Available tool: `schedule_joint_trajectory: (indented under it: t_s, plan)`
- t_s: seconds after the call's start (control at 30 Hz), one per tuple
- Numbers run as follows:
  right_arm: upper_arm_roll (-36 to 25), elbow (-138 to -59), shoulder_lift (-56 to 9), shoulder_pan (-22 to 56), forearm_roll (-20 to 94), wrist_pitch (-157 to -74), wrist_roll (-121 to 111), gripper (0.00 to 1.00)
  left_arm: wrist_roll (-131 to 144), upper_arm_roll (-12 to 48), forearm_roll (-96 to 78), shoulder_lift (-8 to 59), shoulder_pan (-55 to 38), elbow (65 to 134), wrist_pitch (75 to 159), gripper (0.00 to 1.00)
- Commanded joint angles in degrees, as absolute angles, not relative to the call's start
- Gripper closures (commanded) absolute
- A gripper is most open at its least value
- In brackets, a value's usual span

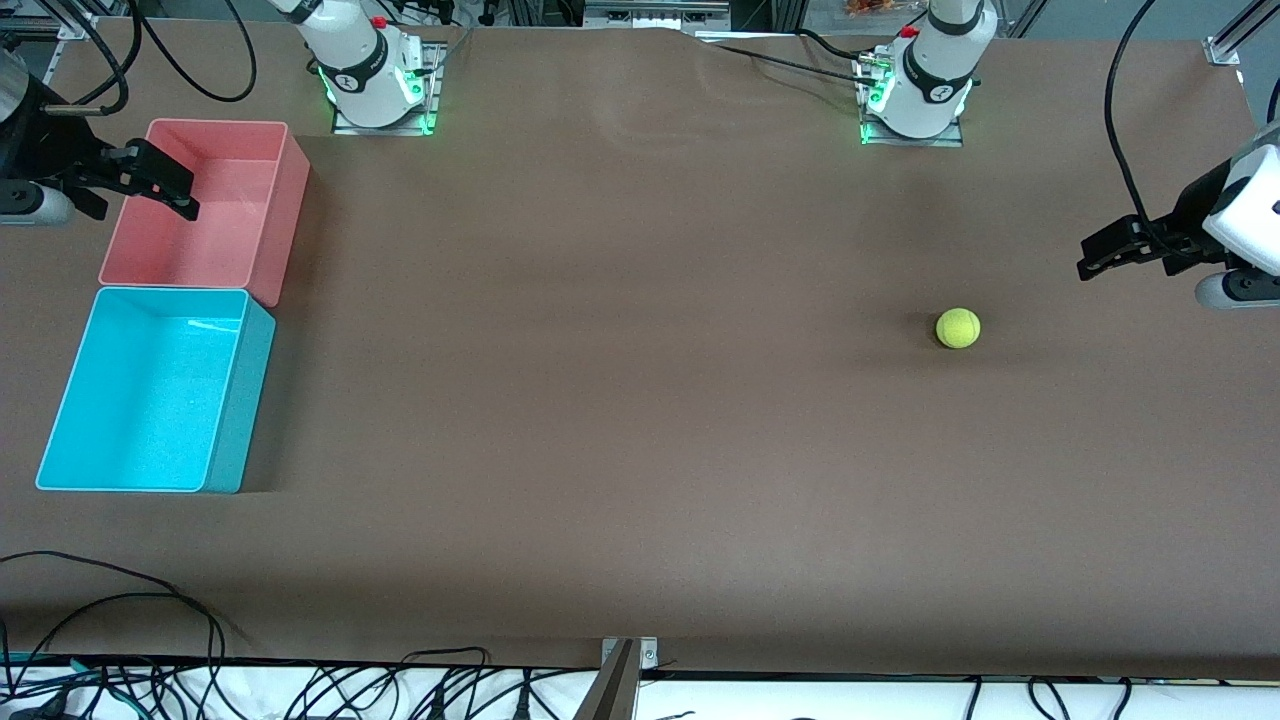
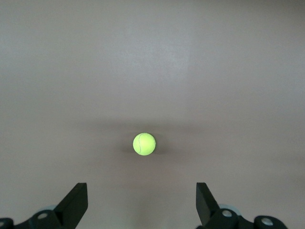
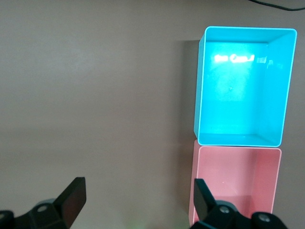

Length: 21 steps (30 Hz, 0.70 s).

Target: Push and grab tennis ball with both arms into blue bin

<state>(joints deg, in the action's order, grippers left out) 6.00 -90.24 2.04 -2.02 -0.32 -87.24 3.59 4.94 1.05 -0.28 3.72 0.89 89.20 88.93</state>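
So right now the tennis ball (image 1: 958,328) is sitting on the brown table (image 1: 620,400), out toward my left arm's end, all by itself with nothing touching it. In my left wrist view the tennis ball (image 2: 144,144) shows up centered ahead of my two black fingers (image 2: 76,202), which are spread wide with nothing between them.

My left gripper (image 1: 1095,255) hangs high over the table top at that same end, well apart from the ball and not touching it.

My right gripper (image 1: 165,185) is up over the pink bin (image 1: 270,200) at the right arm's end of the table. Its fingers (image 3: 71,200) are spread wide too, holding nothing.

The blue bin (image 1: 235,400) is at that same end, touching the pink one end to end and nearer to the front camera than it. From the right wrist view the blue bin (image 3: 200,95) and the pink bin (image 3: 195,186) both look empty inside. Ball and blue bin are well apart, pretty much the whole table between them.
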Motion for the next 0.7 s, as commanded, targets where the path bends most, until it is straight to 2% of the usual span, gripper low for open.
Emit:
schedule_joint_trajectory:
  t_s: [0.0, 0.67]
  plan:
    - [6.2, -89.5, 2.4, -2.2, 0.3, -86.0, 3.2, 0.0, 4.1, 1.1, -1.4, 3.9, 1.2, 88.9, 89.3, 0.0]
    - [6.2, -89.3, 2.3, -2.2, 0.3, -86.2, 2.8, 0.0, 4.2, 1.1, -1.4, 3.9, 1.2, 88.9, 89.3, 0.0]
